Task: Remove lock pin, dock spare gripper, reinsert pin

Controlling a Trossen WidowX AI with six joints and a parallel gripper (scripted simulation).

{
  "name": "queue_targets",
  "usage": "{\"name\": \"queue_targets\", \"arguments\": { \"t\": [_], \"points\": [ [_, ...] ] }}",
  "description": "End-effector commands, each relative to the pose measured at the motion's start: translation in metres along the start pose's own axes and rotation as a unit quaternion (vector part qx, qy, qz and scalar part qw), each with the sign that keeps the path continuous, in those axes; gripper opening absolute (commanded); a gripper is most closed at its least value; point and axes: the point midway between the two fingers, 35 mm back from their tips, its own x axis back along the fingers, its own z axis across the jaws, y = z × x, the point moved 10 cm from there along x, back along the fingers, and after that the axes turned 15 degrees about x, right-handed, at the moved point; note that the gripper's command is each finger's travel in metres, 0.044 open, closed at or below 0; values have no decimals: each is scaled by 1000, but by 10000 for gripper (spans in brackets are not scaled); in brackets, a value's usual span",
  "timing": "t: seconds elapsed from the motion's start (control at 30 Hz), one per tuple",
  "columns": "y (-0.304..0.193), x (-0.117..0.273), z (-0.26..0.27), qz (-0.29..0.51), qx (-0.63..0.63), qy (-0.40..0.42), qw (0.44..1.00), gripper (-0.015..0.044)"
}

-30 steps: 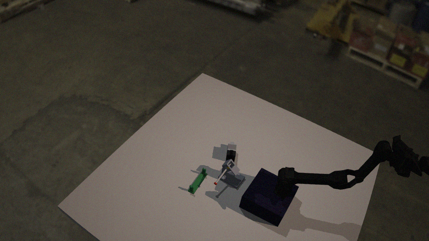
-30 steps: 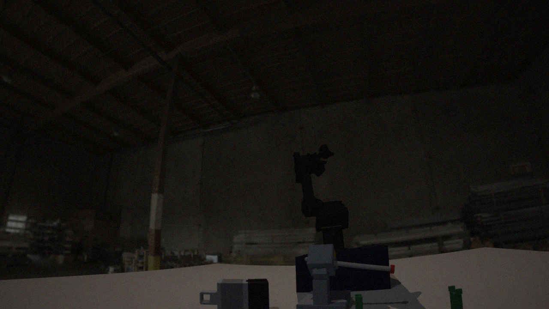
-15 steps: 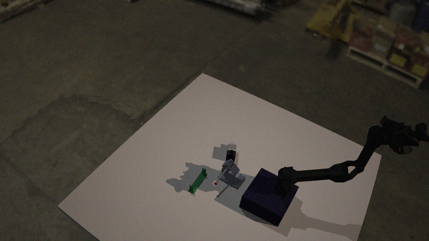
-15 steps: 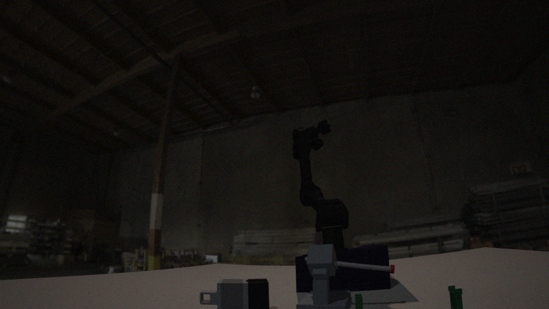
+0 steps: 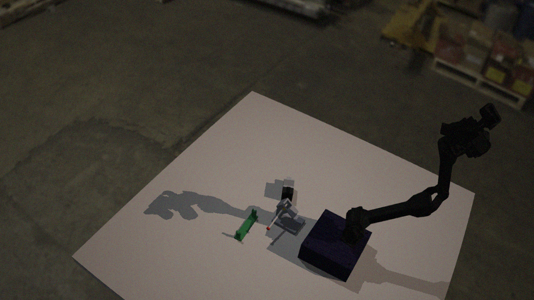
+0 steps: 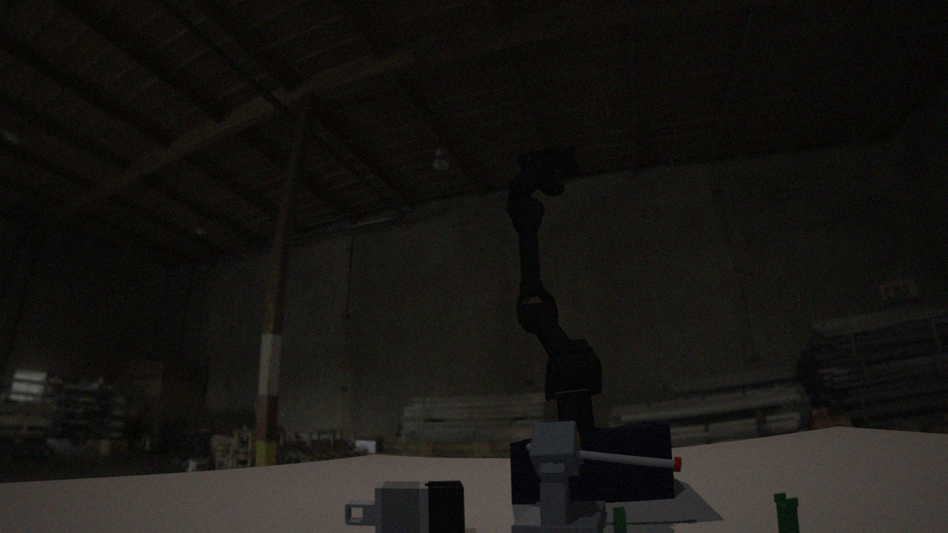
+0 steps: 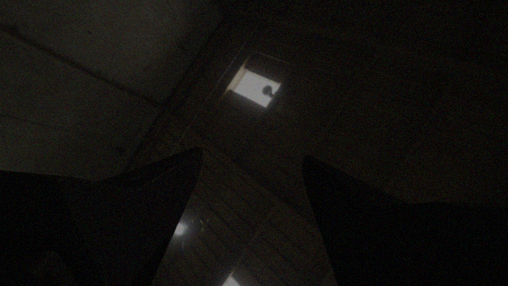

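My gripper (image 7: 253, 158) is open and empty. Its dark fingers stand apart in the wrist view, pointing up at the ceiling. In the top view the arm reaches right, with the hand high above and far from the parts. The grey mount (image 5: 294, 224) (image 6: 555, 494) stands in front of the arm's base. The pale lock pin (image 5: 276, 219) (image 6: 623, 457) runs through the socket at its top, its red end sticking out. The spare gripper (image 5: 287, 191) (image 6: 401, 508), a grey and black block, lies apart from the mount. Its spigot (image 6: 368, 514) has a square hole.
A green cradle (image 5: 246, 228) with upright ends stands on the pale table (image 5: 202, 162), on the pin's red-end side. In the exterior view only its posts show. The arm stands on a dark purple block (image 5: 329, 238) (image 6: 629, 434) close to the mount.
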Motion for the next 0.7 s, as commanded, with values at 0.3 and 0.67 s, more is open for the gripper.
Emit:
{"name": "queue_targets", "arguments": {
  "t": [0.3,0.67],
  "points": [
    [-94,-1,132,166,-153,139,964,300],
    [-139,27,246,287,-249,275,883,300]
  ]
}}
